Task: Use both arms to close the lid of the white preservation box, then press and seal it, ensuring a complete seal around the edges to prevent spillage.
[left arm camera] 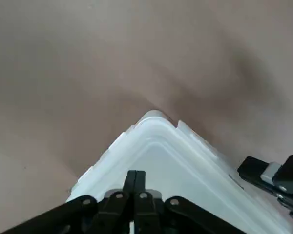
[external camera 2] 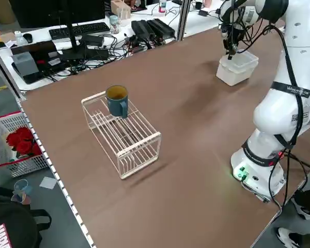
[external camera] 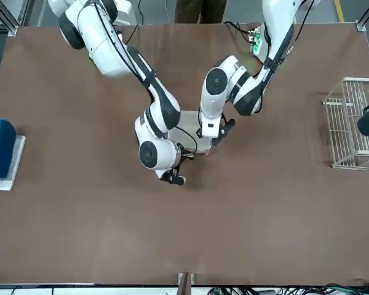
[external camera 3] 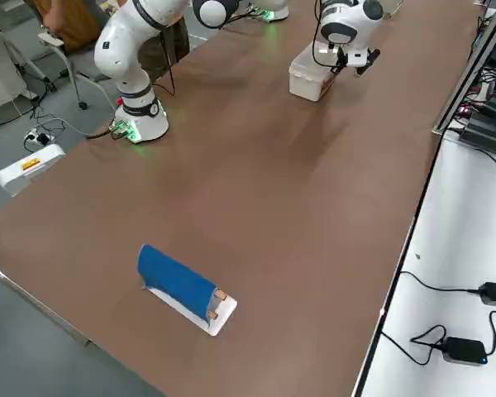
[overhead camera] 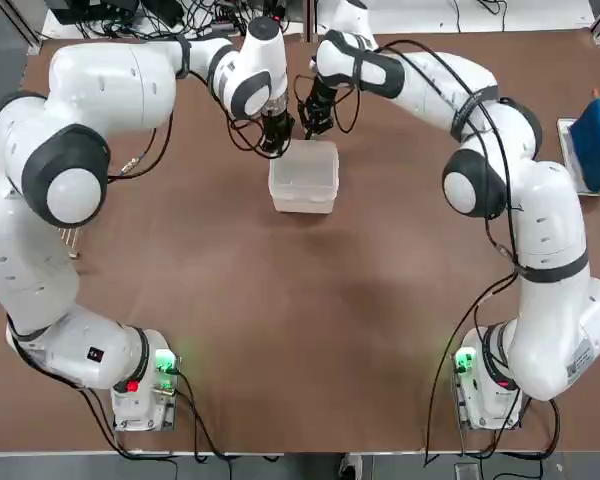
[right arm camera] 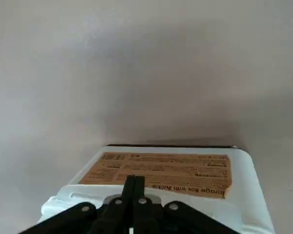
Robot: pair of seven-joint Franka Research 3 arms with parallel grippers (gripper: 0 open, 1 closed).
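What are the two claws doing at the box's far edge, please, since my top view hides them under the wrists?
Observer: The left wrist view shows the left claw shut, tips over the lid near a corner.
Operator: And the right one?
Observer: The right claw is shut too, above a brown printed label on the white preservation box.
Operator: Is anything outside my frame?
Observer: A teal mug stands on a wire rack at the robot's left.

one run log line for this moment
lid: down on box | left claw: shut, on lid's far edge | right claw: shut, same edge | phase: pressing
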